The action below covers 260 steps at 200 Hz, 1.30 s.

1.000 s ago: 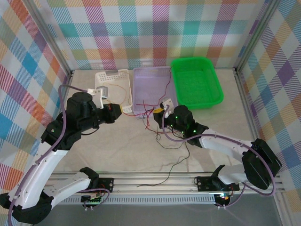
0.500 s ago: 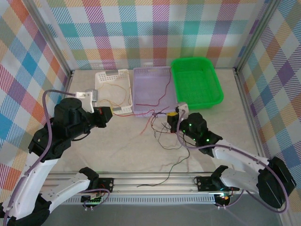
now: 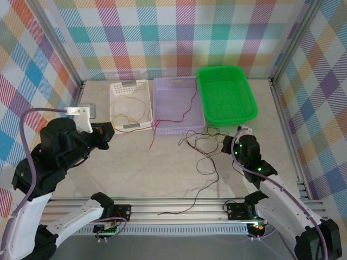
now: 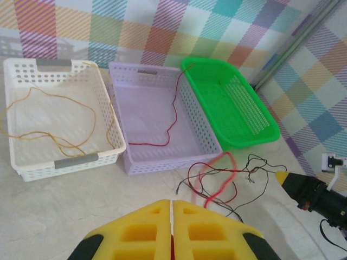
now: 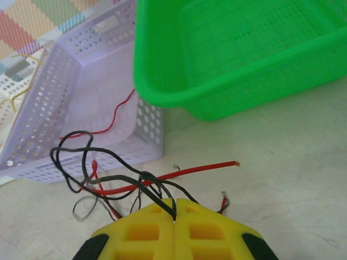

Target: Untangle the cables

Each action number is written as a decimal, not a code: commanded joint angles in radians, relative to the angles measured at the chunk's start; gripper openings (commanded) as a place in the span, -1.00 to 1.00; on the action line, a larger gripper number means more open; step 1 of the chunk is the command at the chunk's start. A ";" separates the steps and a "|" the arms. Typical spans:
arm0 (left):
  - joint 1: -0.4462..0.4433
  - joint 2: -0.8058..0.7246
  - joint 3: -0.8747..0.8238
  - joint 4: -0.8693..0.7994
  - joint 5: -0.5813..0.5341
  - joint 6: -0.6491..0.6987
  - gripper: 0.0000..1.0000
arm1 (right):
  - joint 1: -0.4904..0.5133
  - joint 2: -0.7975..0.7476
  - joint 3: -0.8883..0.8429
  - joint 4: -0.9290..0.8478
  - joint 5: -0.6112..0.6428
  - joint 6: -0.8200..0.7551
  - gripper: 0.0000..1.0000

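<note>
Your right gripper (image 5: 175, 205) was clenched on 1 strand of the black wires (image 5: 81, 157), which ran straight into the seam between its yellow fingers. Your left gripper (image 4: 172, 208) was pressed closed on a red wire, hanging above the table (image 3: 135, 168) in front of the white basket (image 4: 19, 168).

The yellow wire (image 4: 54, 124) lay loose inside that white basket. Another red wire (image 4: 168, 119) lay in the lavender basket (image 4: 162, 162), with 1 end up on its rim at the back right corner. The black wires sat in a loose snarl on the table, in front of the lavender basket and the green basket (image 5: 227, 70). A red strand (image 5: 179, 172) was threaded through them. You could not tell whether it was the same red wire.

These wires looked nearly weightless, limp and hair-thin, so they would follow any pull without holding a shape. They would probably slip from a weak pinch and catch in the basket holes.

A sound hold was likely on a single strand, close to a free end and away from the crossing. Your pinch sat right at the knot, so a hard pull there risked tightening it or dragging the red strand along.
</note>
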State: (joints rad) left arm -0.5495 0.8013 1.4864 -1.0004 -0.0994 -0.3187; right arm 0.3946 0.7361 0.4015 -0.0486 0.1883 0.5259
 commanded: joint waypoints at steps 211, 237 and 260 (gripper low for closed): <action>0.013 1.192 0.462 0.456 0.017 0.067 -1.00 | 0.026 -0.153 -0.104 -0.117 -0.359 -0.046 -1.00; 0.013 1.348 0.586 0.389 0.001 0.065 -1.00 | 0.035 -0.174 -0.108 -0.136 -0.372 -0.047 -1.00; 0.014 1.423 0.648 0.341 -0.038 0.068 -1.00 | 0.039 -0.190 -0.112 -0.149 -0.375 -0.048 -1.00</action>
State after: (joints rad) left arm -0.5446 2.1704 2.0609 -0.5770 -0.0860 -0.2642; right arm 0.4259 0.5694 0.3008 -0.1692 -0.1596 0.4973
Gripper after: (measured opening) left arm 0.067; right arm 0.065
